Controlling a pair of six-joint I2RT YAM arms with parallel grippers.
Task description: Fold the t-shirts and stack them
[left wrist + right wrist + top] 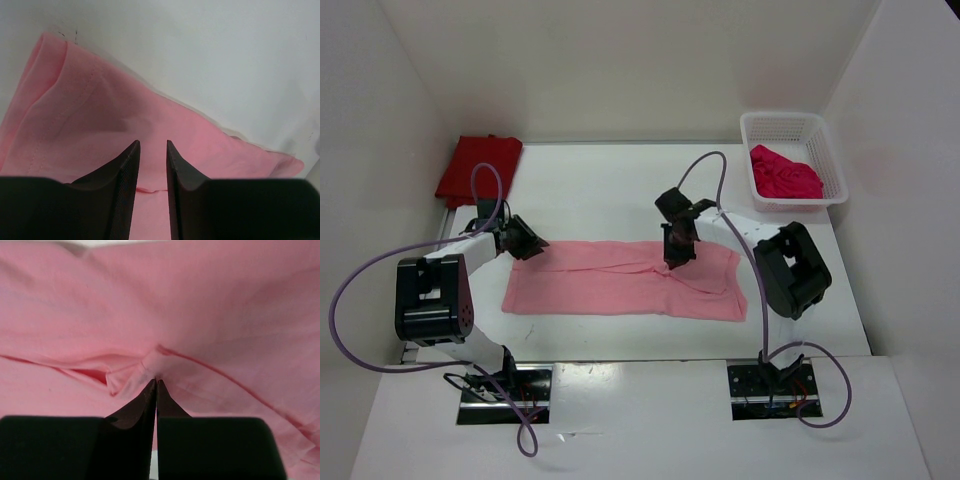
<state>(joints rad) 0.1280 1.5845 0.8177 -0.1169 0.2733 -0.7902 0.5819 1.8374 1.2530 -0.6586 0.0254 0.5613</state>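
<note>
The light pink t-shirt point(610, 285) lies as a long folded strip across the table's middle. My left gripper point(532, 245) is over its far left corner, jaws a little apart; in the left wrist view the gripper point(153, 145) has pink cloth point(100, 110) showing beneath the gap. My right gripper point(678, 258) is on the shirt right of centre, and in the right wrist view the gripper point(156, 380) is shut with its tips pinching a raised fold of the pink cloth point(225, 315). The dark red t-shirt point(478, 168) lies at the far left. The crimson-pink t-shirt point(785, 172) is bunched in the basket.
The white mesh basket point(825, 150) stands at the far right corner. White walls close in the table on the left, back and right. Both arm bases and their cables are at the near edge.
</note>
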